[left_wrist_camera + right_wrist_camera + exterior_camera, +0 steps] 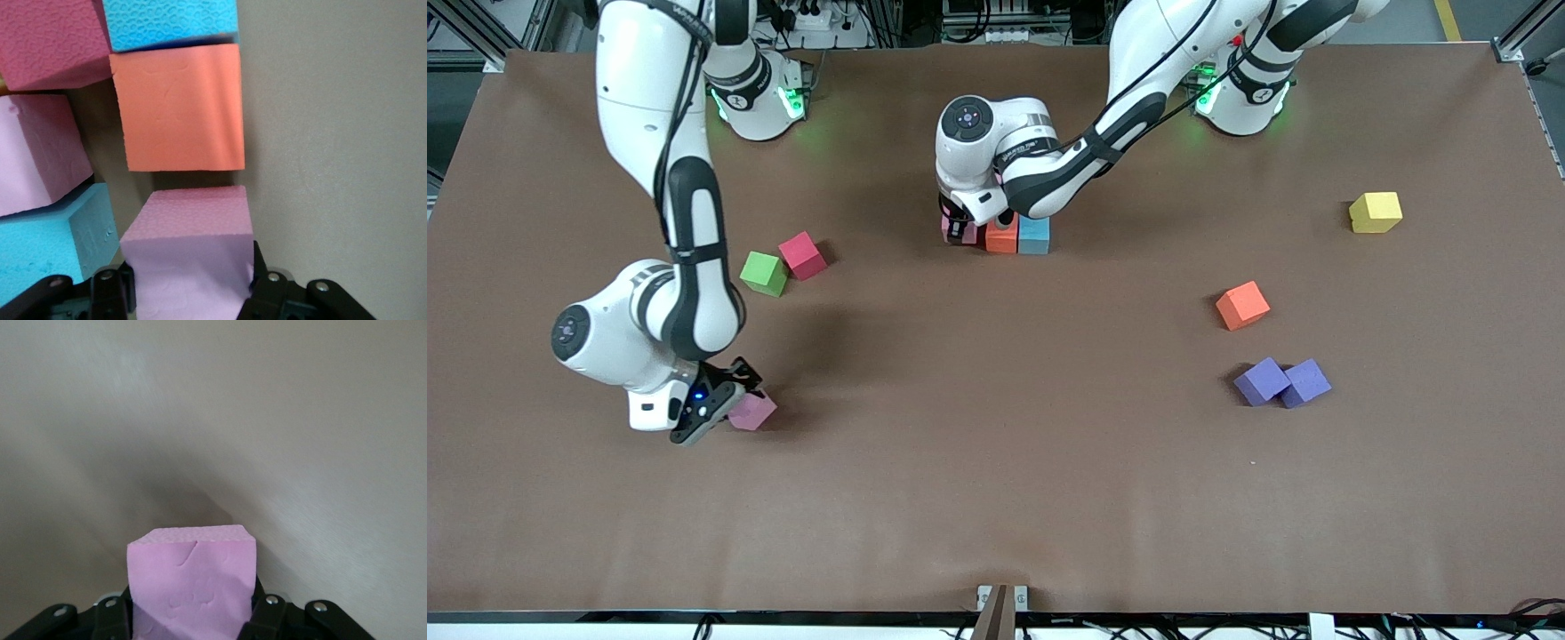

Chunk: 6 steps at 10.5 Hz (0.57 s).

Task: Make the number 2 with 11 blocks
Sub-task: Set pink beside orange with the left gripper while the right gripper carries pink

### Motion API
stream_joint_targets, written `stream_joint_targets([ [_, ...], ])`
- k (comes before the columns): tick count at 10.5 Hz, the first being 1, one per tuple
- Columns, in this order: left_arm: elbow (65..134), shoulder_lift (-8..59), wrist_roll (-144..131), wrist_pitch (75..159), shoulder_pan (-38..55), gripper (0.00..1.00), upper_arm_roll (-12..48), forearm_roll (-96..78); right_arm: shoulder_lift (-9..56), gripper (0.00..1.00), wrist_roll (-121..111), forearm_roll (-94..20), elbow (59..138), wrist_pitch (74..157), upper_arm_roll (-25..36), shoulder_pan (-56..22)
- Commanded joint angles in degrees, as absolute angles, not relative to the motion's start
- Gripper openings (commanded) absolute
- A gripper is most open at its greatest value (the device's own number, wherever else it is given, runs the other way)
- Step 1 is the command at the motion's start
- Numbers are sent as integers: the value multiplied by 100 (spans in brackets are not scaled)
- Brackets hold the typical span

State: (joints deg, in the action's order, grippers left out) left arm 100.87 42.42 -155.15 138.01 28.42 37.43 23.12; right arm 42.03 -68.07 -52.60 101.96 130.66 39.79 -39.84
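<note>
My left gripper [960,228] [191,275] is shut on a pink block [187,220], low at the end of a row beside an orange block [1001,236] [177,107] and a light blue block [1034,235]. The left wrist view shows more packed cubes: a red one [47,40], a pink one [37,153] and light blue ones [170,23] [53,247]. My right gripper [727,405] [190,600] is shut on another pink block [754,411] [193,553] above the table, toward the right arm's end. The left arm hides most of the cluster in the front view.
Loose on the table are a green block [764,273] touching a red block [802,255], an orange block [1242,305], a yellow block [1375,212] and two purple cubes [1262,380] [1305,383] side by side.
</note>
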Motion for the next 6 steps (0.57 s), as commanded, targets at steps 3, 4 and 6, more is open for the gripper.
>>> stream_joint_targets([
  [3,10265,4228,-15741,14158,2813,44,3744,2514,4043,19,-4385,-5317,10310,12203,4964,-5516],
  [4,10309,4228,-15741,14168,2812,44,3735,2514,4043,18,-3803,-5317,10310,12086,5062,-5728],
  [6,10371,4228,-15741,14229,2839,44,3656,2514,4034,18,-2905,-5300,10231,11849,5211,-5985],
])
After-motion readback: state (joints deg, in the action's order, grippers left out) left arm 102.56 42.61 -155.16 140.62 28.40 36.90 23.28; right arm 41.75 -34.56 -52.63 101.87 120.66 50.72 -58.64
